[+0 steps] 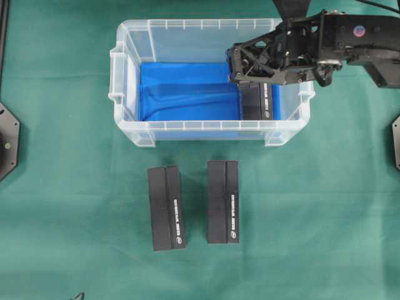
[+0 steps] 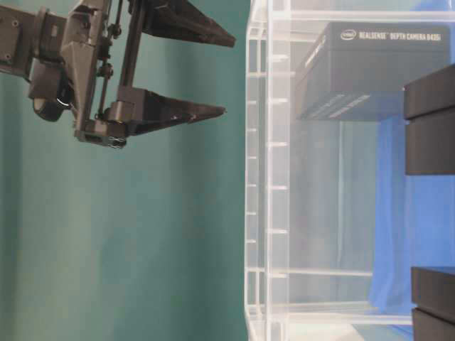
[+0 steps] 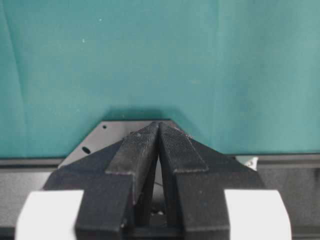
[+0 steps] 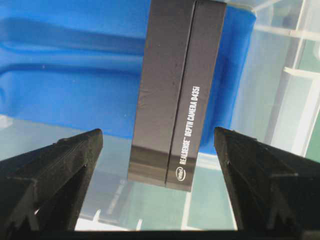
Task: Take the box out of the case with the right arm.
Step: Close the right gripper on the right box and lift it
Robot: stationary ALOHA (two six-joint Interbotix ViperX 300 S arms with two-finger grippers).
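The clear case (image 1: 128,94) stands at the back of the green table, with a blue sheet (image 1: 187,90) on its bottom. One black box (image 1: 256,103) with white lettering lies inside, at the right end. My right gripper (image 1: 232,64) hangs open above that end of the case. In the right wrist view the box (image 4: 175,90) lies below and between the spread fingers (image 4: 60,165), untouched. From table level the right gripper (image 2: 229,77) is above the case rim (image 2: 266,177), apart from the box (image 2: 377,67). The left gripper (image 3: 159,126) is shut on nothing.
Two more black boxes (image 1: 166,207) (image 1: 223,201) lie side by side on the green cloth in front of the case. Black mounting plates (image 1: 7,140) sit at the left and right table edges.
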